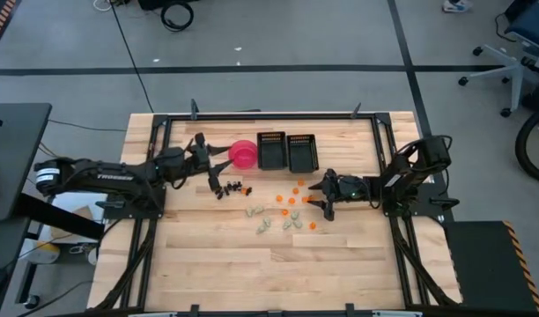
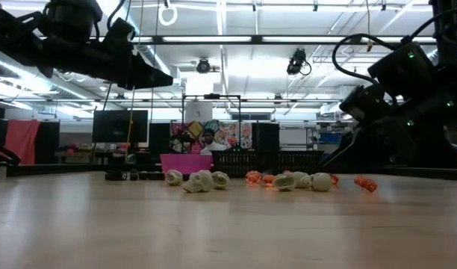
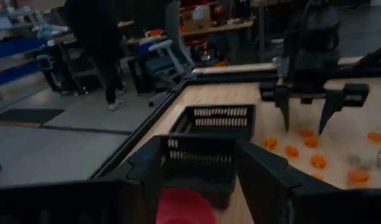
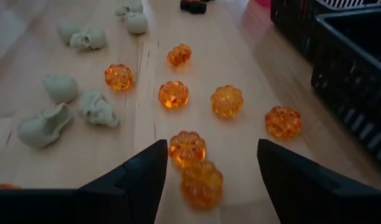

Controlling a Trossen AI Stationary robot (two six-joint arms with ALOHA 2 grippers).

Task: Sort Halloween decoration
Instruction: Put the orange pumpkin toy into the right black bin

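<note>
From above, the trinkets [image 1: 291,201] lie on the tabletop [image 1: 217,264] before the pink bowl [image 1: 243,154], left hand [image 1: 206,151] spread empty beside it; the right wrist shows the right hand [image 4: 206,163] open over orange pieces [image 4: 187,148], seemingly light, hard, slippery: pinch across the ribs.

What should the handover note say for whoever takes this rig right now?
Left gripper: open, empty, raised near the pink bowl.
Right gripper: open, low over the orange pumpkins.
Dark pieces, orange pumpkins and pale skulls all lie loose on the table.
Done: nothing visibly sorted; the two black trays look empty from above.
Left: all three kinds.
</note>
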